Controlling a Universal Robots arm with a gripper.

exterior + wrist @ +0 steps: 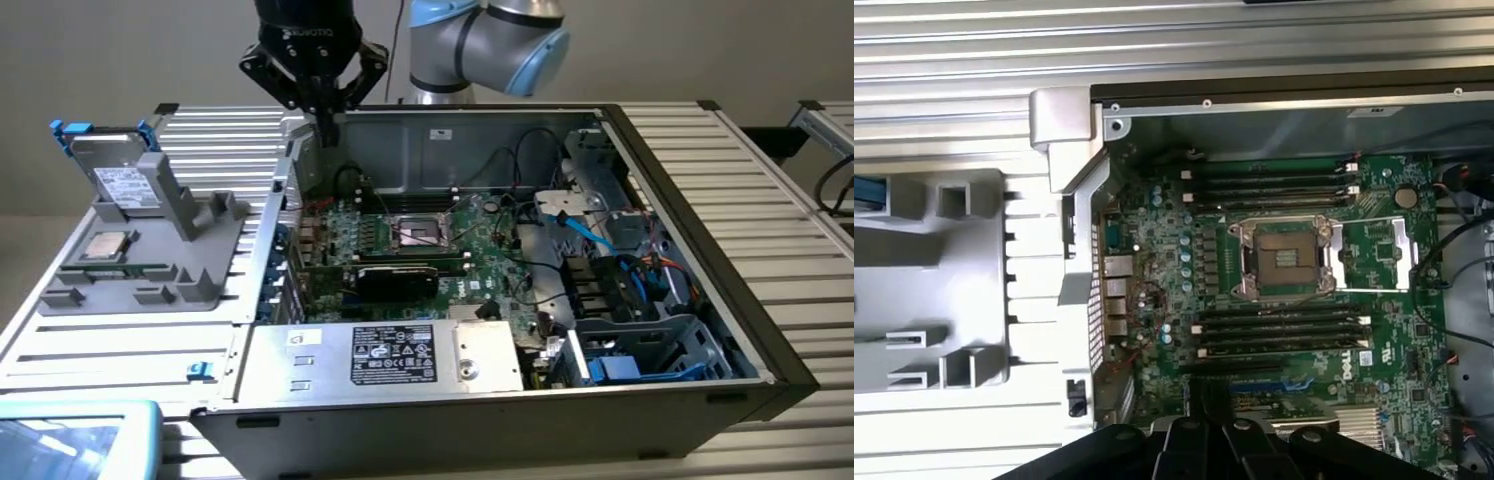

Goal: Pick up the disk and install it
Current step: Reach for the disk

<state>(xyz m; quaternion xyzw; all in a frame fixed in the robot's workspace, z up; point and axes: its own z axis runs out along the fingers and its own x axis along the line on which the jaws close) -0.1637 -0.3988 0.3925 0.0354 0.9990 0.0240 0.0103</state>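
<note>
A slatted metal table [747, 170] carries an open computer case [467, 150] lying on its side. Behind the case rises the grey and blue robot arm [494, 40]. Inside the case lie a green motherboard [497, 240] and, along the near edge, a silver box with a black-and-white label [387, 355]. Outside the case, at the exterior view's left, a grey moulded holder [147, 270] sits on the slats. The disk [127, 180], silver with a white label and a blue carrier, leans tilted in the holder's far slot. The gripper [320, 118] hangs above the case's far corner nearest the holder, fingers pressed together and holding nothing, well apart from the disk. A small square silver chip [104, 246] lies flat on the holder just nearer than the disk. The motherboard's processor socket [424, 232] stands open.
</note>
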